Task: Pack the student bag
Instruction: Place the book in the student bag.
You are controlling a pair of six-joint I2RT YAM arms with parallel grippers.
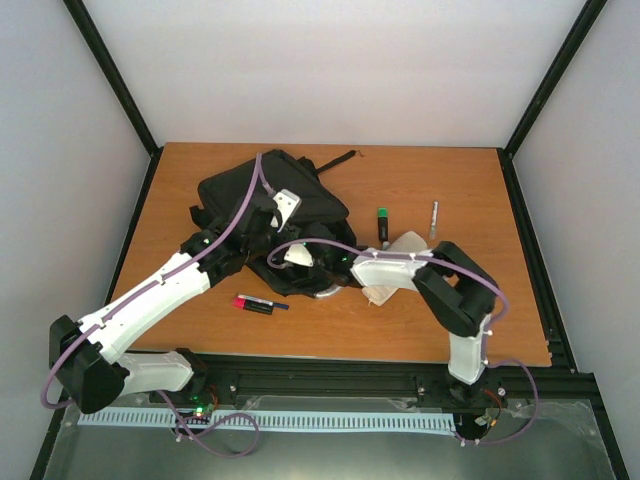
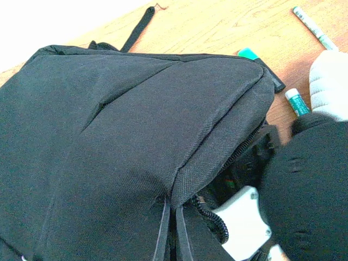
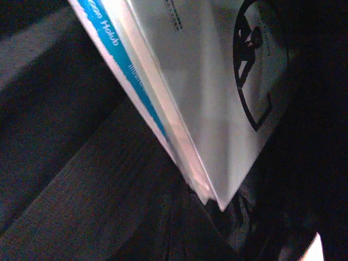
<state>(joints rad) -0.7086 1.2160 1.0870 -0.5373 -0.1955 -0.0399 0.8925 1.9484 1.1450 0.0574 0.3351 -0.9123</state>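
Observation:
The student bag (image 1: pixel 235 190) is a large black backpack lying at the table's middle left. My left gripper (image 2: pixel 175 231) is shut on the fabric edge beside the bag's open zip, holding the bag's (image 2: pixel 109 136) top panel up. My right gripper (image 1: pixel 300 262) reaches in through that opening from the right. In the right wrist view it (image 3: pixel 215 209) is deep in the dark interior (image 3: pixel 81 190). A white book with a blue strip (image 3: pixel 217 81) has its lower corner beside the dark jaws.
A cream pouch (image 1: pixel 400 268) lies under my right forearm. A green-capped marker (image 1: pixel 382 225) and a thin pen (image 1: pixel 434 220) lie right of the bag. A red and black marker (image 1: pixel 253 303) lies in front of it. A loose strap (image 1: pixel 335 160) trails behind the bag.

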